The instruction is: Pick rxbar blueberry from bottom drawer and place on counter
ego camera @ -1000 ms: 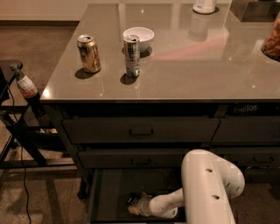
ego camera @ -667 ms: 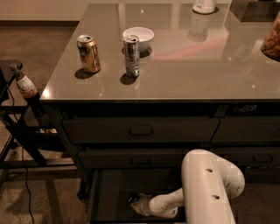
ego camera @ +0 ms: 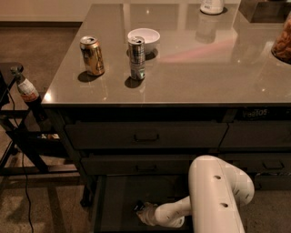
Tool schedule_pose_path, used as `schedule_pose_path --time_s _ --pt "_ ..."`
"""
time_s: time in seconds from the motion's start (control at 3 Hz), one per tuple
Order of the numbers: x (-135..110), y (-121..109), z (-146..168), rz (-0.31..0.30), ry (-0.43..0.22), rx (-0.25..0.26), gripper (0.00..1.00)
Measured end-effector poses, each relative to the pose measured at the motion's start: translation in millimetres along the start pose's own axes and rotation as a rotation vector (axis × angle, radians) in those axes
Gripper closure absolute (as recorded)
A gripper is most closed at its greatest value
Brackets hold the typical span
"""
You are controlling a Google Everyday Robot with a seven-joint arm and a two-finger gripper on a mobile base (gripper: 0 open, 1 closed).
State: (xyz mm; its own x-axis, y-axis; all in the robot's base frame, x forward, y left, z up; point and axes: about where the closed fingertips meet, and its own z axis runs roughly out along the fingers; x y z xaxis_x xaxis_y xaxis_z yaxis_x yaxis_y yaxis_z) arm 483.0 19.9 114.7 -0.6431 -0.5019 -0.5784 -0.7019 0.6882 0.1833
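camera view, from above the front of the cabinet. the counter [ego camera: 204, 68] carries a gold can [ego camera: 92, 55] near its left front corner, a silver can [ego camera: 137, 58] just to the right of it, and a white bowl [ego camera: 143, 38] close behind the silver can; all three stand upright. a white container [ego camera: 212, 5] is cut off by the top edge, and a bag of snacks [ego camera: 283, 43] by the right edge. below the counter, two shallow drawers with handles, upper [ego camera: 146, 135] and middle [ego camera: 145, 166], are closed. the bottom drawer [ego camera: 113, 200] is pulled open, showing its flat dark floor. the white arm [ego camera: 218, 195] bends down at lower right and reaches leftward into this drawer; the gripper [ego camera: 142, 211] sits low over the drawer floor, near the middle. a small dark object [ego camera: 138, 207] lies at its tip. whether this is the rxbar, and whether the gripper has hold of it or how far open it is, cannot be told. left of the cabinet, a bottle [ego camera: 27, 88] stands on a dark frame [ego camera: 22, 136].
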Motion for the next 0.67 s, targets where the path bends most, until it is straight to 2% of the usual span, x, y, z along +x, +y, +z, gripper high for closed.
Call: schedule_pose_path --time_s 0.33,0.67 --pt "-3 0 -3 0.0 0.0 0.0 1.0" --pt "-13 2 -20 0.014 -0.004 0.002 1.0"
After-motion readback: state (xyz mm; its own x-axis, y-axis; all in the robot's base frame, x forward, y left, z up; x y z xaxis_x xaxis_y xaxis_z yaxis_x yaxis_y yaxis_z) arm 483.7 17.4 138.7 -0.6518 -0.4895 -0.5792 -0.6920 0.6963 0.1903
